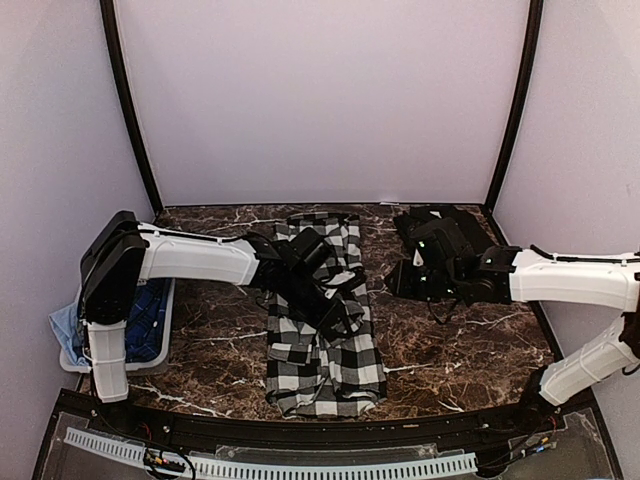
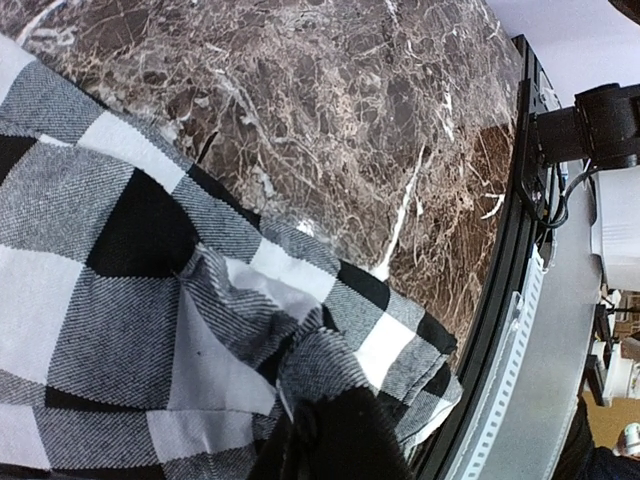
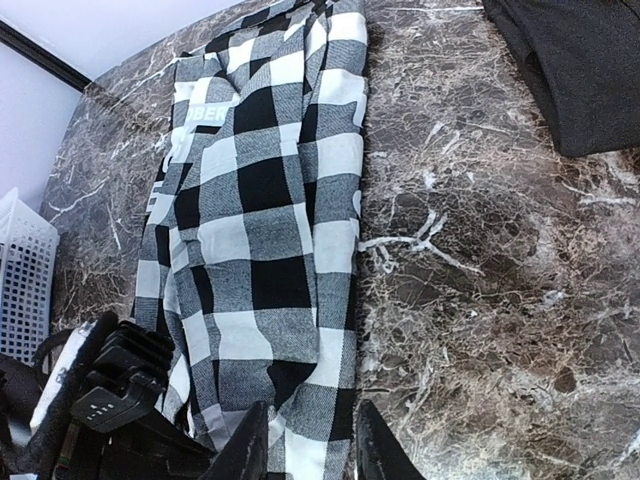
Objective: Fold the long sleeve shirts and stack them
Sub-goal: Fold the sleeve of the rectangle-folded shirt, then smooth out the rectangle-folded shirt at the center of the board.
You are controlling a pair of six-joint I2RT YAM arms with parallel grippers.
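The checked shirt (image 1: 322, 350), stretched lengthwise mid-way across the table (image 1: 470, 335), is pinched at a bunched fold by the left gripper (image 1: 338, 318), seemingly for folding, while the right gripper (image 3: 310, 432) is held with fingers apart beside its edge.

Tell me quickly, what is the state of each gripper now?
Left gripper: closed on the checked shirt.
Right gripper: open, holding nothing.

In the left wrist view, the left gripper (image 2: 330, 440) is a dark shape cut off at 6 o'clock. The check shirt (image 2: 150, 300) bunches against it, its hold unreadable. In the right wrist view, the basket (image 3: 20, 290) at 9 o'clock and the dark garment (image 3: 580, 70) at 1 o'clock run off-frame.
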